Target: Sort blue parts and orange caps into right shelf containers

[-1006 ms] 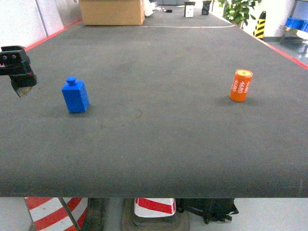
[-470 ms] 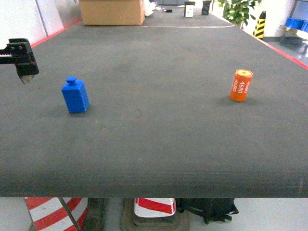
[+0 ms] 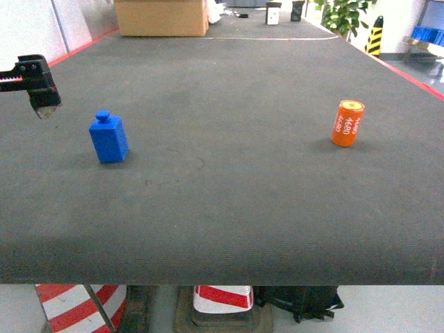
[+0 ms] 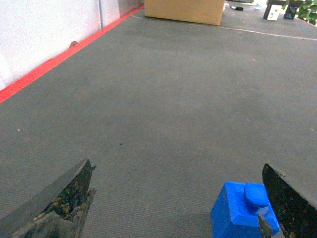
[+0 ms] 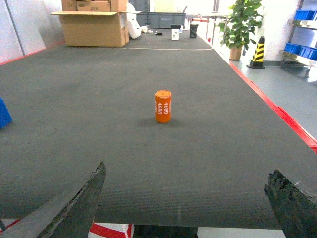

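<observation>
Left fingers: the left gripper stands spread wide, its two dark fingertips at either edge of the left wrist view, holding nothing; in the head view it hangs above the mat, up and to the left of the blue part.
Right fingers: the right gripper is also spread wide and holds nothing, with worn dark tips in both lower corners of its wrist view; it does not show in the head view.
Blue part: the blue part, a small block with a knob on top, stands upright on the left of the table, just inside the right finger of the left gripper in the left wrist view.
Orange cap: the orange cap stands upright on the right of the table, well apart from the blue part and well ahead of the right gripper.
Progress: judged from these views, nothing is sorted yet; both pieces sit on the dark mat and neither is gripped. Both pick-ups and both drops remain.
Containers: blue crates show on a rack far to the right; whether they are the target ones I cannot tell.
Writing: white "4680" is printed twice down the cap's side.
Surroundings: a cardboard box and a potted plant sit at the far end; no writing on the box can be read.
</observation>
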Motion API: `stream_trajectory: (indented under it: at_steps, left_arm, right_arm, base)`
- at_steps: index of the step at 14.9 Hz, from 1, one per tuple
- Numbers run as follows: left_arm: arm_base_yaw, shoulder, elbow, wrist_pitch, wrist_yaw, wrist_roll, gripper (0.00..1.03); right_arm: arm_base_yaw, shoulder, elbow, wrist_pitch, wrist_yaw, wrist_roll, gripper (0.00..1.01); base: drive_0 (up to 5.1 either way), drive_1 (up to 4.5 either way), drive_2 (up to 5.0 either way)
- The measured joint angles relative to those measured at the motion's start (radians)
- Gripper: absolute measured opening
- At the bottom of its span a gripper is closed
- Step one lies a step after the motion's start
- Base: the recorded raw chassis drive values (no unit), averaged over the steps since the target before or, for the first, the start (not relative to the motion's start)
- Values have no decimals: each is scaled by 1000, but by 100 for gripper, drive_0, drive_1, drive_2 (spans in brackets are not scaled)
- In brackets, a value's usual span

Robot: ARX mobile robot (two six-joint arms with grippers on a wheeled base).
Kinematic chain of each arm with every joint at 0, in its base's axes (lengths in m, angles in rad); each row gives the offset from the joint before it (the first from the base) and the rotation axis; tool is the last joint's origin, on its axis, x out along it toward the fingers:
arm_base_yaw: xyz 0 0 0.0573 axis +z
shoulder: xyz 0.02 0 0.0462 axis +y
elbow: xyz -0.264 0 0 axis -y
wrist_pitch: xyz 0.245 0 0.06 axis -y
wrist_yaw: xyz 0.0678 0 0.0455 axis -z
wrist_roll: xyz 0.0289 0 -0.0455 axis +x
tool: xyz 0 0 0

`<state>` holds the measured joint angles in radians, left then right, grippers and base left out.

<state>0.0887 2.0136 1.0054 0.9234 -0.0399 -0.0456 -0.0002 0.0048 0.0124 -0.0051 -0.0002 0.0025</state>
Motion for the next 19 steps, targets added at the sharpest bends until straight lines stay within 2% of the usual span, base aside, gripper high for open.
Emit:
stream_trajectory:
  at_steps: [5,11,19]
  left_arm:
    - [-34,-1,-9,14,37,-11,98]
    - [-61,-5,-37,37,41,-25,98]
    - [-61,-13,-37,39,40,-25,98]
  right_arm:
    - [0,0,0,0,0,0,98]
    - [0,0,0,0,0,0,98]
    - [0,0,0,0,0,0,98]
  base:
    - [0,0,0]
    - [0,0,0]
    - [0,0,0]
